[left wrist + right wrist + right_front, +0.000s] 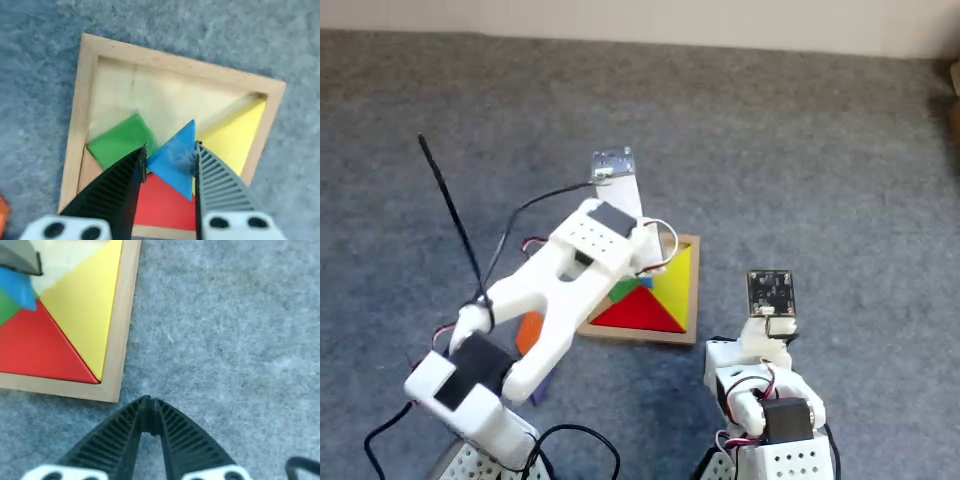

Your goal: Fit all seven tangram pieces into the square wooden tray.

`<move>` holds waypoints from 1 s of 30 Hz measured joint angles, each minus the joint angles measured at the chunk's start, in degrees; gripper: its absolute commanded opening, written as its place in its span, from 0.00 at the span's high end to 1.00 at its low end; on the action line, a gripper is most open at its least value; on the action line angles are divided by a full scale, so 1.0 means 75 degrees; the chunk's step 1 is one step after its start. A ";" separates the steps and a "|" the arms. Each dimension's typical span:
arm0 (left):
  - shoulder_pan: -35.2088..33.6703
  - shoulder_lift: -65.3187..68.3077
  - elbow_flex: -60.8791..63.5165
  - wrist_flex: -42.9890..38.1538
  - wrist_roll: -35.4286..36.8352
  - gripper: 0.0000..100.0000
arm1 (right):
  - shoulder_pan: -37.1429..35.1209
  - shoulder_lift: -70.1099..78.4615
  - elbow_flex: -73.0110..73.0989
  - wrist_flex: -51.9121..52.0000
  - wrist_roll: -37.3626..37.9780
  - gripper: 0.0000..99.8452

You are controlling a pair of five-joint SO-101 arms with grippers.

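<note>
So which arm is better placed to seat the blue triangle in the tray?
Left. The left gripper is shut on the blue triangle, directly over the tray. The right gripper is shut and empty, over the carpet beside the tray.

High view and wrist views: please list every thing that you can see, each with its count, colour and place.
wooden tray: one, light wood, on the carpet
red triangle: one, red, in the tray
yellow triangle: one, yellow, in the tray, touching the red triangle
green square: one, green, in the tray
blue triangle: one, blue, between the left hand's fingers, over the tray
orange piece: one, orange, on the carpet outside the tray
carpet: one, grey, under everything
left hand: one, black fingers, shut on the blue triangle
right hand: one, black fingers, shut, over the carpet beside a tray corner
</note>
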 measured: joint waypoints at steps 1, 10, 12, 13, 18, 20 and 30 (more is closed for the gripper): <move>0.0000 0.0070 -0.0094 0.0000 0.0070 0.87 | 0.0000 0.0000 0.0000 0.0000 0.0000 0.99; -0.0246 0.0199 -0.0305 -0.0023 0.0504 0.78 | 0.0000 0.0000 0.0000 0.0000 0.0000 0.99; -0.0199 0.0199 -0.0305 -0.0023 0.0551 0.74 | 0.0000 0.0000 0.0000 0.0000 0.0000 0.99; -0.0199 0.0199 -0.0305 -0.0023 0.0551 0.72 | 0.0000 0.0000 0.0000 0.0000 0.0000 0.99; -0.0234 0.0199 -0.0305 -0.0023 0.0785 0.71 | 0.0000 0.0000 0.0000 0.0000 0.0000 0.99; -0.0246 0.0199 -0.0305 -0.0023 0.0797 0.71 | 0.0000 0.0000 0.0000 0.0000 0.0000 0.99; -0.0715 0.0199 -0.1571 0.1254 0.0621 0.71 | 0.0000 0.0000 0.0000 0.0000 0.0000 0.99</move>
